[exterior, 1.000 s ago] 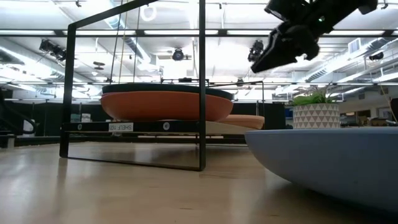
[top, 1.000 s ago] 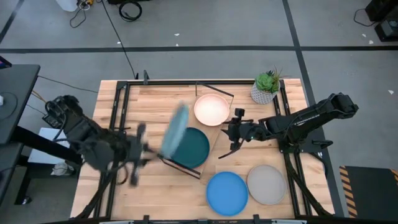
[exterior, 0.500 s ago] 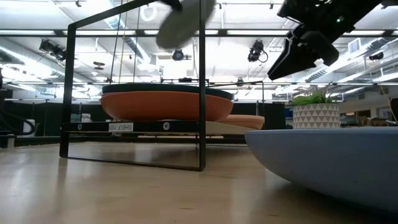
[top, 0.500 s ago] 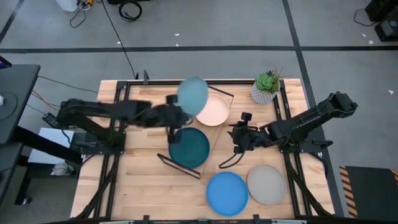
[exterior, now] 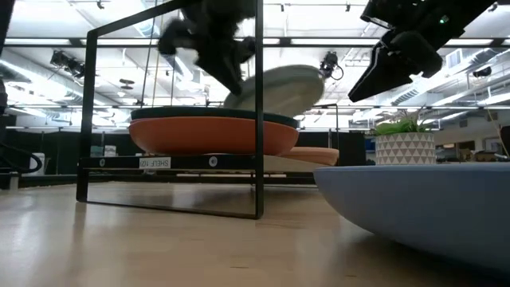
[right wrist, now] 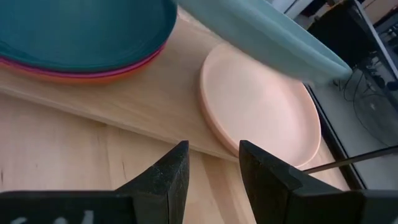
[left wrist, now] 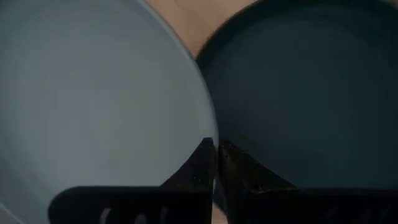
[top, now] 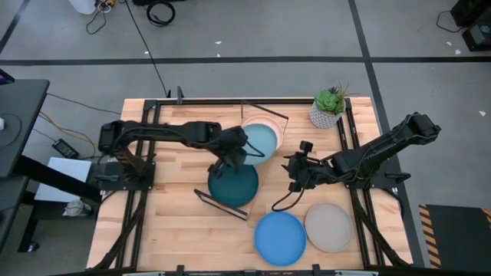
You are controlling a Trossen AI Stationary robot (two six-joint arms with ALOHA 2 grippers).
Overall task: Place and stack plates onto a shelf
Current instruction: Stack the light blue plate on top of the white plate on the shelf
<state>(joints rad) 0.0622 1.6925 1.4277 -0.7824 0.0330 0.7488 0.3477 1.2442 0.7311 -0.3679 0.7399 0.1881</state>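
My left gripper [top: 236, 148] reaches over the shelf [right wrist: 155, 106] and is shut on the pale blue plate [top: 261, 142], which hangs above the cream plate [right wrist: 258, 106] at the shelf's far end. The dark teal plate [top: 234, 182] tops a stack on the shelf's near end, with magenta and orange rims [right wrist: 93, 73] showing beneath it. My right gripper [top: 295, 173] hovers open beside the shelf's right side, above the table, and touches nothing. The bright blue plate [top: 280, 236] and grey plate [top: 328, 227] lie flat on the table. I see no brown plate. My left gripper pinches the pale blue plate's rim [left wrist: 208, 134] between its two fingers, on the side toward the teal stack. The fingers [exterior: 227, 68] come slanting down from above. The plate [exterior: 275, 89] is lifted clear and tilted, its free side higher, over the cream plate.
A potted plant [top: 328, 107] stands at the table's far right corner. The shelf's black wire end frames [exterior: 259, 112] rise at both ends. The bright blue plate [exterior: 422, 207] fills the low view's right foreground. Bare wood lies left of the shelf.
My left arm has swung from the table's left side toward the far end of the shelf, carrying the pale blue plate. The plate went from nearly edge-on, through a high pass, down to a shallow tilt over the cream plate. My right gripper shifted slightly toward the near edge.
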